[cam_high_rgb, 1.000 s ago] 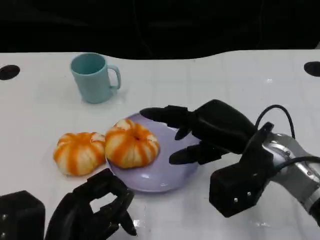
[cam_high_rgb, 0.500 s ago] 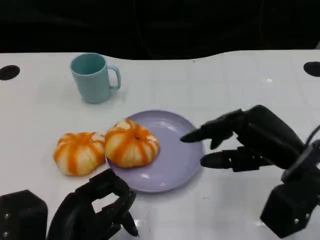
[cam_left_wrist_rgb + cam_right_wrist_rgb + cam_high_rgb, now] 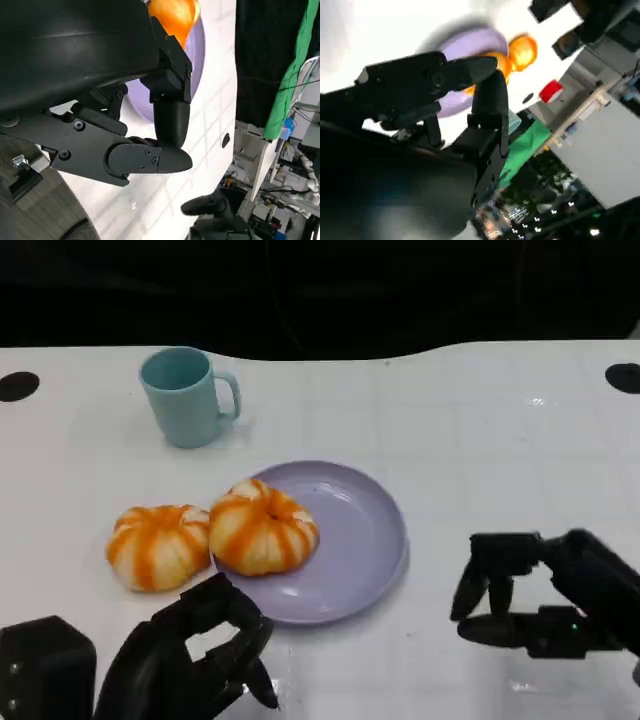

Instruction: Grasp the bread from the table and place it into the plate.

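Observation:
One orange-and-white striped bread [image 3: 263, 528] lies on the left part of the lavender plate [image 3: 365, 530], overhanging its rim. A second, similar bread [image 3: 158, 545] sits on the table, touching the first on its left. My right hand [image 3: 535, 602] hovers off the plate's right side near the front edge. It holds nothing, and its fingers are bent down, apart from the thumb. My left hand [image 3: 195, 660] stays at the front left, just before both breads, fingers curled in on nothing. The left wrist view shows the bread [image 3: 172, 12] and the plate [image 3: 196, 55] beyond the curled fingers [image 3: 170, 117].
A teal mug [image 3: 187, 395] stands behind the plate to the left, handle pointing right. Bare white table stretches to the right of the plate and behind it. A black hole [image 3: 18, 385] marks the far left of the table, another [image 3: 625, 375] the far right.
My right hand has drawn back from over the plate to the front right, its fingers bending down. Both breads, the plate and my left hand stayed put.

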